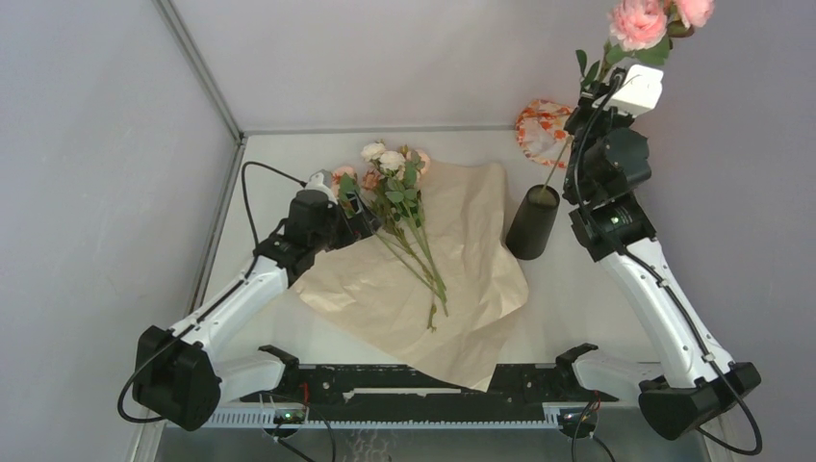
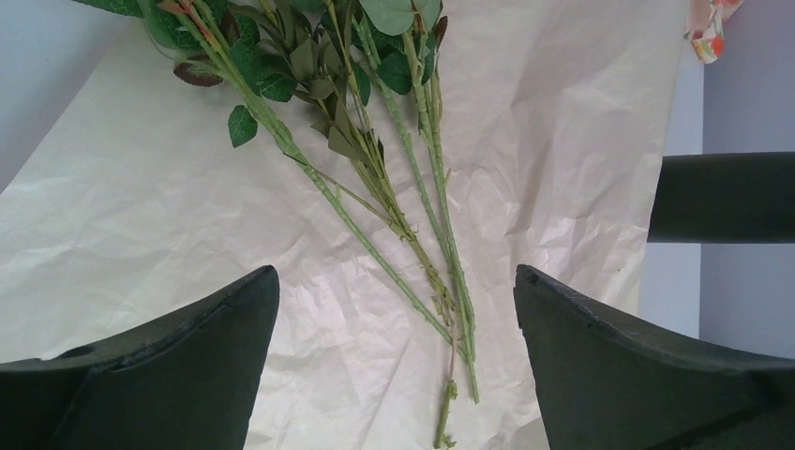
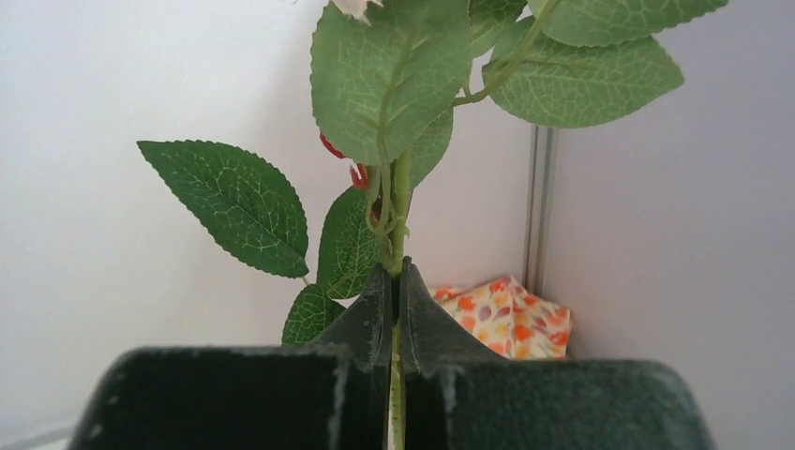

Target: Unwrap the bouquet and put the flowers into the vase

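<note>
dark vase (image 1: pixel 532 223), one; right fingers (image 3: pixel 366 319) clamp one two-bloom stem (image 3: pixel 401 187); left fingers (image 2: pixel 187 356) apart over flowers (image 1: pixel 409 226).

The left arm (image 1: pixel 236 303) and the right arm (image 1: pixel 659 294) have white links, black round joints, thin black cables (image 1: pixel 244 197) and dark wedge fingers (image 2: pixel 159 370).

Most flowers (image 1: pixel 404 217) on paper (image 1: pixel 471 289), vase (image 1: pixel 532 223) just right.
</note>
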You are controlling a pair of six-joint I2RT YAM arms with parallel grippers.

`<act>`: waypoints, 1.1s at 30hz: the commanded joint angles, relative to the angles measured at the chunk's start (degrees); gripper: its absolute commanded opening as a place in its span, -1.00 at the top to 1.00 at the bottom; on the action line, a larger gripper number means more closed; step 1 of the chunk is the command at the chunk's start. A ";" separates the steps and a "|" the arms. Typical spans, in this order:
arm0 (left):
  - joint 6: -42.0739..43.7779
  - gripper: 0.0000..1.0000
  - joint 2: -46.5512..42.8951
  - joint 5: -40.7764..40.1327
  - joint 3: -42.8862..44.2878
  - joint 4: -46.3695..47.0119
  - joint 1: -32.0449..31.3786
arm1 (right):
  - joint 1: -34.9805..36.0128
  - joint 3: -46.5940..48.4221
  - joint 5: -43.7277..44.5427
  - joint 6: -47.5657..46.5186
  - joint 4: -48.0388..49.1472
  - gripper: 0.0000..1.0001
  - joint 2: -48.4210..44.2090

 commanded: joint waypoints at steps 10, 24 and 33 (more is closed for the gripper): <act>-1.71 -0.99 1.78 2.15 -0.08 2.88 0.32 | 0.83 -14.14 -1.88 13.51 -5.02 1.00 -1.10; -2.13 -0.99 4.26 1.70 1.29 0.04 0.35 | 6.27 -17.26 4.72 16.03 -12.47 0.73 1.69; -3.50 -0.97 7.64 2.74 1.94 -0.53 0.37 | 6.98 -17.18 6.04 20.65 -20.80 -0.30 -2.16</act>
